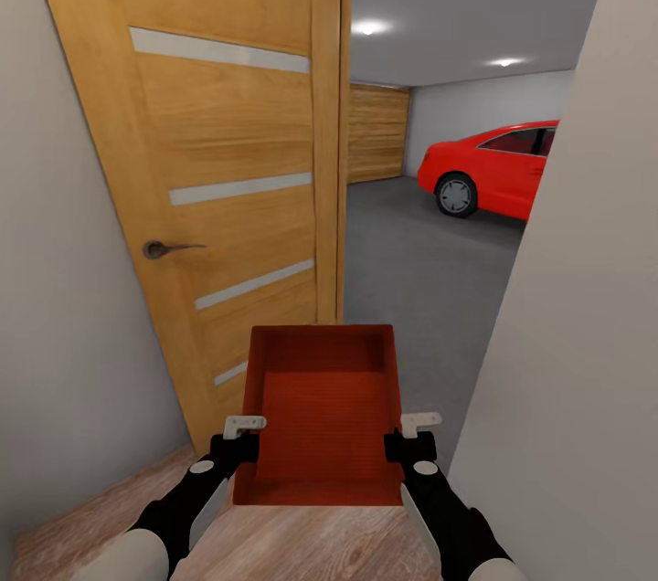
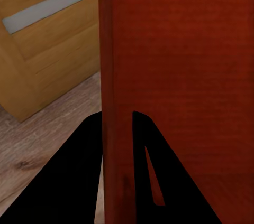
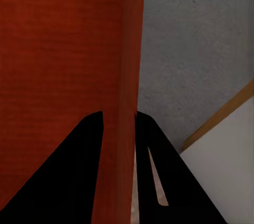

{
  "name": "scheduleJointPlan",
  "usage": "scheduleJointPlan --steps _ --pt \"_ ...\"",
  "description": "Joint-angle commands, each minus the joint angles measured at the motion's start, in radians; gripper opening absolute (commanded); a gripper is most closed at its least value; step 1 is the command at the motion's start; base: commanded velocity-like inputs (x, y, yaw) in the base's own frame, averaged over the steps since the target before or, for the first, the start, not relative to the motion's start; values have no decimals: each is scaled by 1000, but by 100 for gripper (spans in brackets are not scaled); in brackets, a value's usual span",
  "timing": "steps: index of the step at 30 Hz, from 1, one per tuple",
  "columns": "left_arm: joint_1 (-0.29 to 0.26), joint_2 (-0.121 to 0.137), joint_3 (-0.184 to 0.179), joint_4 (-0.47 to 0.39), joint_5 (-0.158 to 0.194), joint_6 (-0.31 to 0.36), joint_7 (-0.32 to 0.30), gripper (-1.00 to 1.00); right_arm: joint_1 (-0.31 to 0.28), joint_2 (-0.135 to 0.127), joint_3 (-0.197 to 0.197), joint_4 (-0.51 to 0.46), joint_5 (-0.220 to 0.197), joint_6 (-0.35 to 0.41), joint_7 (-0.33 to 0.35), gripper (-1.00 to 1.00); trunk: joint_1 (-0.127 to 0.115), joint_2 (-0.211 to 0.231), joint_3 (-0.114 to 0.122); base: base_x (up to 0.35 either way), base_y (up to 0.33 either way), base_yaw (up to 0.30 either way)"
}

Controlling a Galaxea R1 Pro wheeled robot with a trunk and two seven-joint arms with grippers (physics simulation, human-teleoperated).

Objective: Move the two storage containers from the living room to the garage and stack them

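I carry one orange-red storage container [image 1: 322, 407] in front of me, held level above the wood-plank floor at the garage doorway. My left gripper [image 1: 243, 431] is shut on its left wall [image 2: 116, 76], one finger on each side. On the opposite wall [image 3: 127, 76] my right gripper [image 1: 413, 431] is shut the same way. The bin's ribbed inside bottom is empty. Through the doorway lies the garage's grey concrete floor [image 1: 411, 270].
An open wooden door [image 1: 219, 179] with a lever handle [image 1: 164, 248] stands close on my left. A white wall [image 1: 585, 334] closes in on the right. In the garage a red car [image 1: 498, 168] is parked at the right and a wooden panel door [image 1: 376, 133] stands at the back left.
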Motion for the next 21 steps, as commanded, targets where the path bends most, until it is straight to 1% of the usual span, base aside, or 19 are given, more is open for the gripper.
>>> scheduleJointPlan --steps 1,5,9,13,16,21 --pt "0 -1 -39 5 15 -2 -8 -100 0 25 48 -22 14 -1 2 -100 0 -1 -1 7 2 -9" --pt "0 -1 -39 5 12 -1 -8 -100 0 25 48 -22 14 -1 2 -100 0 -1 -1 88 1 -5" --pt "0 -1 -39 5 12 0 -8 -100 0 25 48 -22 14 -1 2 -100 0 -1 -1 246 33 -7" --pt "0 -1 -39 5 12 -1 -8 -100 0 25 48 -22 13 -1 2 -100 0 -1 -1 207 63 -143" --pt "0 -1 -39 4 13 -1 -7 -100 0 25 48 -22 14 -1 3 -100 0 -1 -1 66 21 -166" --pt "0 -1 -39 5 13 -2 -8 -100 0 25 48 -22 15 -1 2 -100 0 -1 -1 15 5 -46"
